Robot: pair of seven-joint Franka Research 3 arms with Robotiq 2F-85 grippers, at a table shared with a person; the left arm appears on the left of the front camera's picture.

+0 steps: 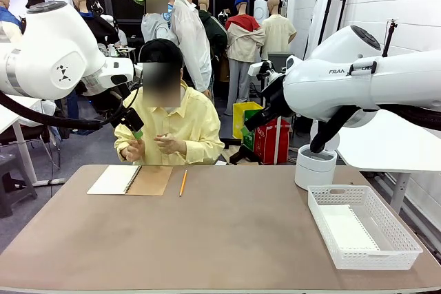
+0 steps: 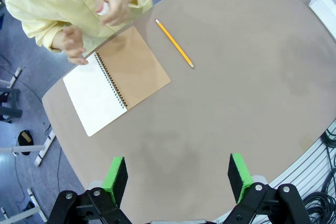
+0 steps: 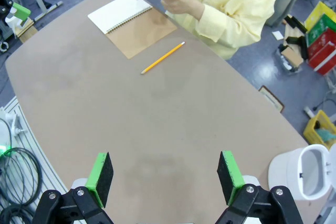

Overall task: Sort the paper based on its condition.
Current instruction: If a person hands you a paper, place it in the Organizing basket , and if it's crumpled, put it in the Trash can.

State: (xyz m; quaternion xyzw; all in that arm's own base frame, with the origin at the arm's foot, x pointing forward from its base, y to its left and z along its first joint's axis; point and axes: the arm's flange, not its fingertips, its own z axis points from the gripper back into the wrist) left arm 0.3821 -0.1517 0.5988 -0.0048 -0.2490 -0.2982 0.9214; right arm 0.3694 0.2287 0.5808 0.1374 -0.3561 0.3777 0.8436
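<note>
Front view: one flat white paper sheet (image 1: 348,228) lies inside the single white lattice-walled plastic basket (image 1: 396,233) on my smooth tan bench (image 1: 227,239). One spiral-bound notebook (image 2: 118,80) lies open beside one yellow pencil (image 2: 175,43). Both my jaws stand released, grasping nothing.

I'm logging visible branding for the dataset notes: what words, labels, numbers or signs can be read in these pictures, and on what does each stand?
"FRAN", cut off by a black clip: on the white casing of the right arm, front view.
A small black mark, no readable letters: on the left arm.
White print on the red box behind the person: too small and blurred to read.
The open notebook, pencil and white basket: no text shows.
</note>
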